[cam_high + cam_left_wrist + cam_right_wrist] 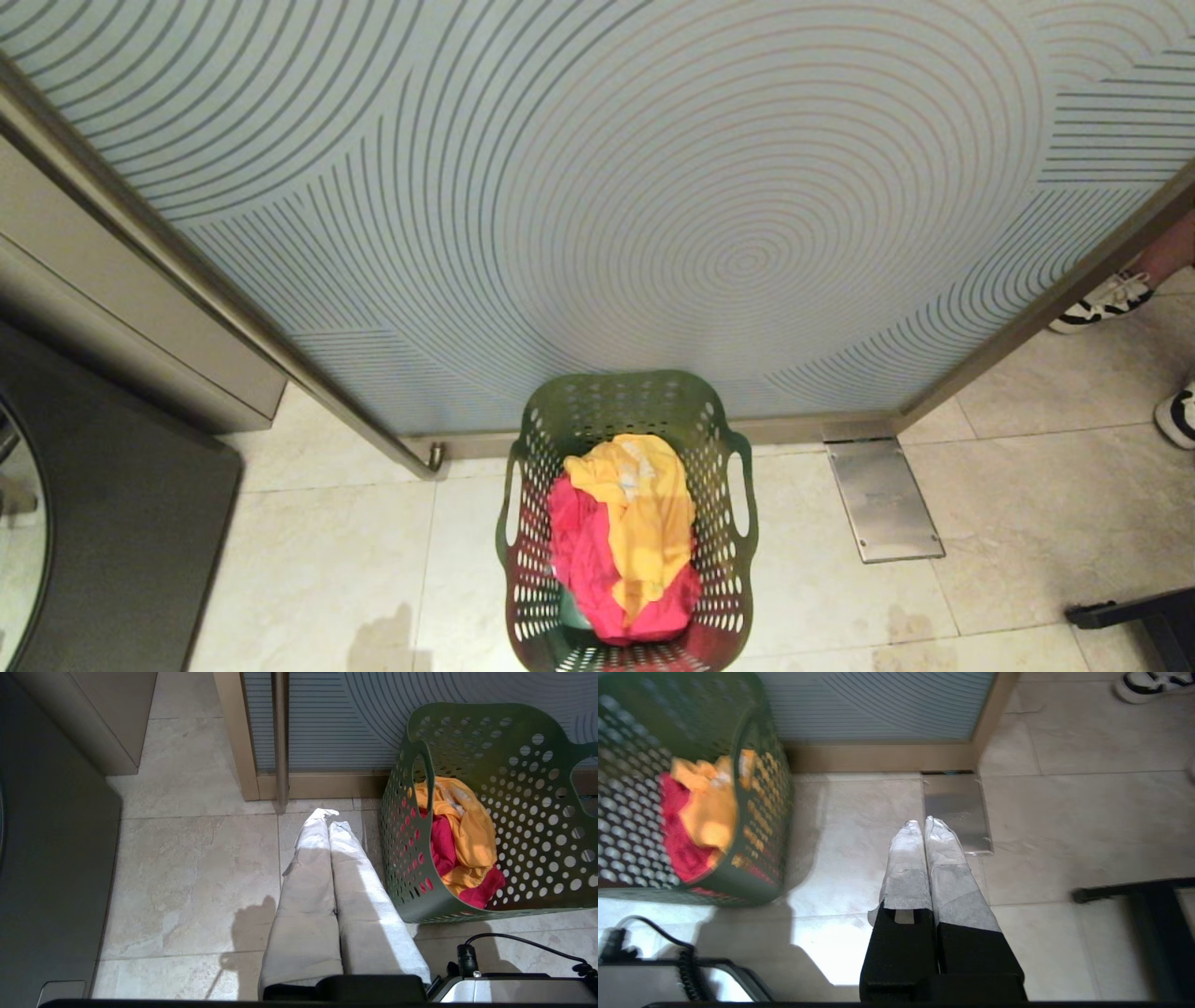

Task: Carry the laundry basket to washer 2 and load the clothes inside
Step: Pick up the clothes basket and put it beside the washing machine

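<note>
Nearest to us, both arms are moving over the tiled floor, one on either side of the laundry basket. Our left gripper points down at the tiles just beside the basket's handle side; its cloth-wrapped jaws are pressed together with nothing between them. Our right gripper hangs on the basket's other side, above the near end of a metal floor plate, its jaws likewise closed tight and empty.

The green, hole-dotted basket stands upright on the floor directly ahead of us, centred between the arms and touched by neither. Inside it lie the clothes: a yellow garment draped over a pink-red garment. We cannot make out any jeans beneath them.

At our left, a dark grey machine shows one flat side and a sliver of round glass door; we cannot tell its label. Beyond it stands a beige cabinet.

Behind the basket rises a frosted glass door patterned with concentric rings, a metal pull bar along its left edge. Far right, a person's black-and-white sneakers rest on the tiles.
</note>
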You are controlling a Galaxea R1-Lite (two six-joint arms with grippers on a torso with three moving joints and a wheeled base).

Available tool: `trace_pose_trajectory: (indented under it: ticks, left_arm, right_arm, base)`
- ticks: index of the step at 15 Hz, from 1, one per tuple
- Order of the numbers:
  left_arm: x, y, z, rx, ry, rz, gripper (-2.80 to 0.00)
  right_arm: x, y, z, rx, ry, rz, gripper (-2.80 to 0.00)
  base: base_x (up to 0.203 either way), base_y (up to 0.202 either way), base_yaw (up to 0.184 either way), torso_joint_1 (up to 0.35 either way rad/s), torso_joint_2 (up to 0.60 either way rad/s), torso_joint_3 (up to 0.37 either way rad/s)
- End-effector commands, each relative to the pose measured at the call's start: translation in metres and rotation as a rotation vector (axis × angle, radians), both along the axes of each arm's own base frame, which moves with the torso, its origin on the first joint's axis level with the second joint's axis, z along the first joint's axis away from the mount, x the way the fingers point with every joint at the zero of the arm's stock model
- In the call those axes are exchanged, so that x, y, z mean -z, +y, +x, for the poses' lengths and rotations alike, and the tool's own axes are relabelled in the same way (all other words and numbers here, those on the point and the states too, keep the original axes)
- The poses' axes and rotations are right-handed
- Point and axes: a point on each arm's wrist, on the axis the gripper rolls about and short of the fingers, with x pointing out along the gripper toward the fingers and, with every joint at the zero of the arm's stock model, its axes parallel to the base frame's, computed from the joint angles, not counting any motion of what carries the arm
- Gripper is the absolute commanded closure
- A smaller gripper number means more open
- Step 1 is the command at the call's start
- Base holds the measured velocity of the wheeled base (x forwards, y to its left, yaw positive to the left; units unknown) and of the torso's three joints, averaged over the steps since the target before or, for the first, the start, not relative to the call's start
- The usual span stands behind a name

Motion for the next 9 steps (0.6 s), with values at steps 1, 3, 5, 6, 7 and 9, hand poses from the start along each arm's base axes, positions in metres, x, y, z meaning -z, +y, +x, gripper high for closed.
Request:
trace_pose_trajectory:
  ticks: [1,3,5,6,7,9]
  left_arm:
    - [-0.016,0.000,-0.005,0.003,-0.051,0.000,0.00]
    - [-0.060,0.000,-0.015,0.005,-0.085,-0.001,0.00]
    - [-0.090,0.000,-0.001,0.014,0.070,-0.004,0.00]
    - [-0.099,0.000,0.013,0.025,0.157,-0.006,0.00]
    - [-0.104,-0.001,0.029,0.040,0.250,-0.009,0.00]
    - [-0.106,-0.002,0.067,0.072,0.426,-0.023,0.00]
  right_arm:
    - [-0.014,0.000,-0.004,0.016,-0.053,-0.024,0.00]
    - [-0.053,-0.001,-0.016,0.067,-0.098,-0.031,0.00]
    - [-0.086,-0.003,-0.009,0.121,-0.001,-0.027,0.00]
    - [-0.100,-0.003,0.000,0.137,0.055,-0.027,0.00]
    - [-0.111,-0.003,0.013,0.147,0.122,-0.027,0.00]
    - [-0.124,-0.004,0.048,0.156,0.268,-0.013,0.00]
  base:
    - [0.000,0.000,0.000,0.000,0.00,0.000]
    - [0.000,0.000,0.000,0.000,0.00,0.000]
    - [0.000,0.000,0.000,0.000,0.00,0.000]
    - [0.000,0.000,0.000,0.000,0.00,0.000]
    - [0.000,0.000,0.000,0.000,0.00,0.000]
    - [0.000,0.000,0.000,0.000,0.00,0.000]
